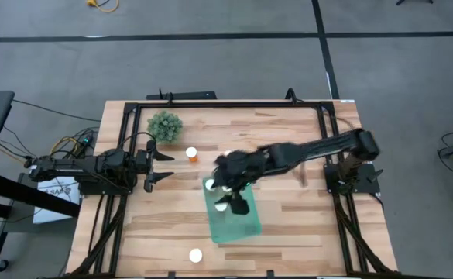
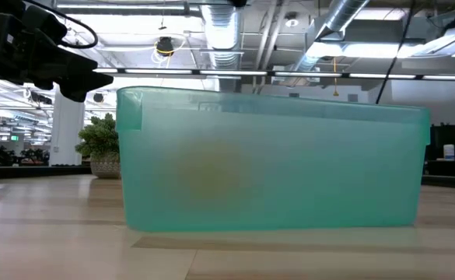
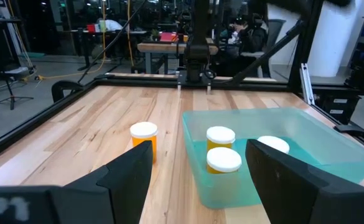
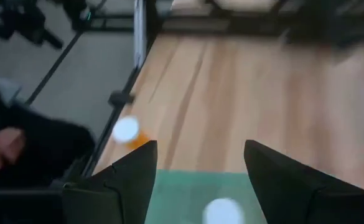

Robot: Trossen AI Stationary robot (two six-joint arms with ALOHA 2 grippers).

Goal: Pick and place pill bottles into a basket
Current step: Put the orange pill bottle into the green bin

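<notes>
Centrally on the pale, grained wooden table (image 1: 303, 155) lies the basket (image 1: 245, 225), a rectangular tray of translucent teal plastic with a low rim; through its frosted wall in the low view only a vague orange smudge shows. Three pill bottles (image 3: 221, 137), orange cylinders under round white caps, stand inside it in the left wrist view, one partly cut off by a dark finger. Another bottle (image 1: 191, 153) stands on bare wood beside the basket's far end, near a small bushy green plant (image 1: 165, 124), and a further one (image 1: 196, 255) sits close to the table's front edge. Over the basket's far end hovers the right gripper (image 1: 230, 190), its fingers spread wide with nothing between them; its dark bulk hides part of the tray there and is blurred. At the table's left side the left gripper (image 1: 158, 164) waits, jaws likewise parted and empty.
</notes>
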